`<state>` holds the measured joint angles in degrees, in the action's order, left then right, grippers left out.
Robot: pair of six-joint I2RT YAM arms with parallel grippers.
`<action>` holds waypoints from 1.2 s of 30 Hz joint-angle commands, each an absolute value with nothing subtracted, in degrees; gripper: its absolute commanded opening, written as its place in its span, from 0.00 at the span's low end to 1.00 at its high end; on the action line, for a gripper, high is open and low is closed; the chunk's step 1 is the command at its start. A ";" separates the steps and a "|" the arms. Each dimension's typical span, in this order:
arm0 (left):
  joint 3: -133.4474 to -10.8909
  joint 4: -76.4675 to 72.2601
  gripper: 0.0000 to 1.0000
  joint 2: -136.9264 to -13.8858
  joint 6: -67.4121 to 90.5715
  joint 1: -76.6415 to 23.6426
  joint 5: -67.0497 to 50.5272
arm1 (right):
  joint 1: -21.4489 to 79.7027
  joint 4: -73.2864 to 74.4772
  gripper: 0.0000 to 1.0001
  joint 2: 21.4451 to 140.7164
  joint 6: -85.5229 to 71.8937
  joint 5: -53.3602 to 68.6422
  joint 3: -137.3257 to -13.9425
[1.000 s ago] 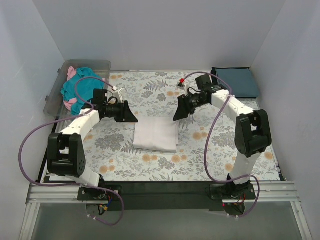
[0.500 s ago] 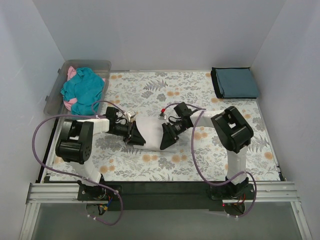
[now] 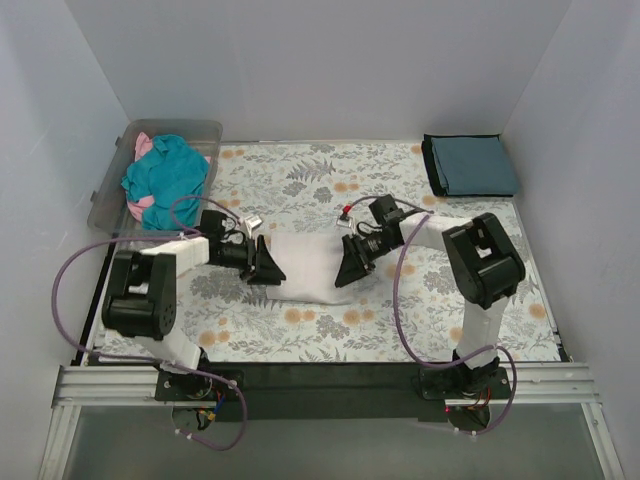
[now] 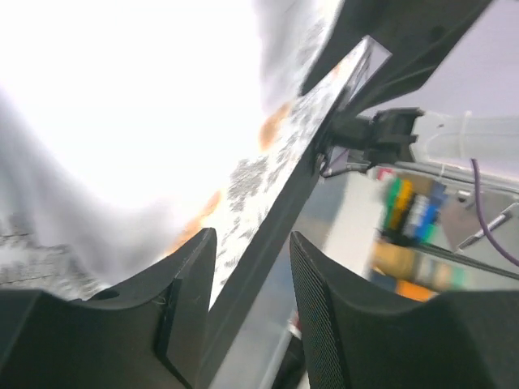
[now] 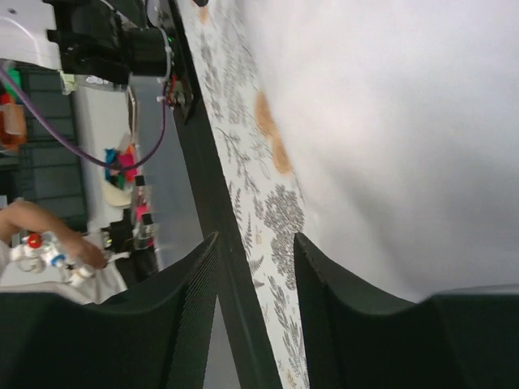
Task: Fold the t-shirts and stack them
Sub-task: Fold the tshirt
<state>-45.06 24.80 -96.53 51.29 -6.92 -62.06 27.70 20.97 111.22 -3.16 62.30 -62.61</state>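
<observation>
The white t-shirt (image 3: 308, 266) lies folded flat in the middle of the floral table cover. My left gripper (image 3: 266, 268) is low at its left edge, and my right gripper (image 3: 350, 268) is low at its right edge. Both point inward at the cloth. In the left wrist view the gripper (image 4: 251, 271) is open with nothing between its jaws, and the white cloth (image 4: 122, 121) fills the upper left. In the right wrist view the gripper (image 5: 255, 284) is open and empty beside the white cloth (image 5: 389, 121). A dark slate-blue tee (image 3: 475, 165) lies folded at the back right.
A clear plastic bin (image 3: 108, 195) at the back left holds crumpled teal (image 3: 165, 178) and pink (image 3: 143, 148) tees. White walls close in the table on three sides. The black front rail (image 3: 320, 375) runs along the near edge.
Both arms came down from above the table to the white t-shirt's two side edges. In the last half second the right gripper shifted slightly right.
</observation>
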 commanded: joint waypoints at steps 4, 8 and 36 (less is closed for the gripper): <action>-44.82 4.95 0.40 -81.91 65.61 -6.68 -63.55 | 27.25 10.39 0.50 101.59 -11.15 57.40 -70.04; -47.72 -3.67 0.37 -89.89 70.66 -6.77 -61.61 | 27.33 7.04 0.50 110.00 -17.21 57.48 -76.71; -44.30 -1.32 0.38 -82.26 72.86 -24.85 -54.94 | 19.70 3.25 0.54 102.14 -20.92 61.26 -66.28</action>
